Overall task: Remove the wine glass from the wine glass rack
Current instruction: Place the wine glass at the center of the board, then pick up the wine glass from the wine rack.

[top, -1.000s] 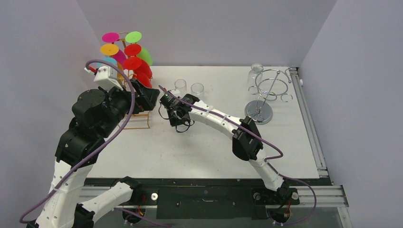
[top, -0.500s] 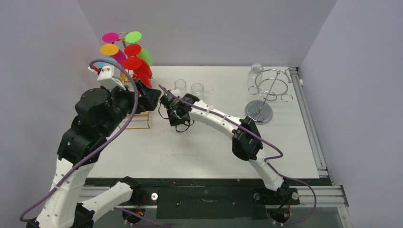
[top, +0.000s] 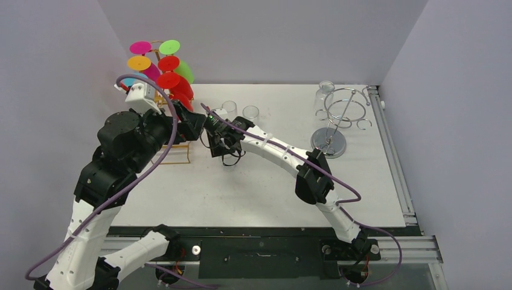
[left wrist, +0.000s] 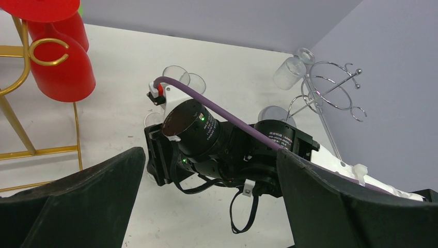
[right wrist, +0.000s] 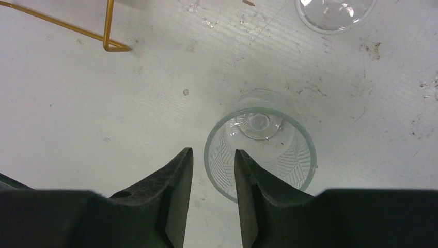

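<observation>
A clear patterned wine glass (right wrist: pixel 260 150) stands upright on the white table, seen from above. My right gripper (right wrist: pixel 213 151) hangs over its left rim, one finger outside and one above the bowl. The jaws are parted and the thin rim wall sits loose in the gap. In the top view the right gripper (top: pixel 218 145) hides this glass. The silver wine glass rack (top: pixel 341 112) stands at the back right with one clear glass (top: pixel 325 90) hanging on it. My left gripper (left wrist: pixel 209 152) is wide open and empty, close beside the right wrist.
A gold rack (top: pixel 158 90) with several coloured glasses stands at the back left, red bowls (left wrist: pixel 62 72) close to my left gripper. Two clear glasses (top: pixel 229 109) (top: pixel 250 113) stand behind the right wrist. Walls close the table on three sides.
The right jaws have spread apart from nearly shut on the glass rim. The right wrist has shifted slightly back. The left arm has crept a little towards the right wrist.
</observation>
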`<state>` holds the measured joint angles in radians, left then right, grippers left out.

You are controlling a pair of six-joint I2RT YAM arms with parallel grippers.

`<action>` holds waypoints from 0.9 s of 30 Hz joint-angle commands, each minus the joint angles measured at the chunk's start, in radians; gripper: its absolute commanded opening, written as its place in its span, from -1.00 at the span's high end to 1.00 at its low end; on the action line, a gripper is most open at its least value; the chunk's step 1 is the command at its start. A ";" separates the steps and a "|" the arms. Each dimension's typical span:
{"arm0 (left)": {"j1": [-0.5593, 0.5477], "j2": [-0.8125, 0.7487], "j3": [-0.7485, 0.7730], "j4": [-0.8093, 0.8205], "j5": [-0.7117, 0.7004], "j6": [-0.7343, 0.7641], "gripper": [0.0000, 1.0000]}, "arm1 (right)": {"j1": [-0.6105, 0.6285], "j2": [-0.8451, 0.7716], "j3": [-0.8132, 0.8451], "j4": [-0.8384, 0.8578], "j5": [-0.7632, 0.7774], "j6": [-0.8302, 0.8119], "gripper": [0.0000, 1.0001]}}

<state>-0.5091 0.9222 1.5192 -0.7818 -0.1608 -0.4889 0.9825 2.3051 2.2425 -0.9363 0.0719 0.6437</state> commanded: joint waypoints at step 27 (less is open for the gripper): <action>-0.029 0.422 0.322 0.380 0.242 -0.210 -0.93 | -0.320 -0.898 -0.482 0.078 0.147 -0.002 -0.11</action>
<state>-0.5243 1.2469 1.7870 -0.5331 0.0296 -0.6380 0.7280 1.5421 1.8435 -0.8883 0.1555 0.6395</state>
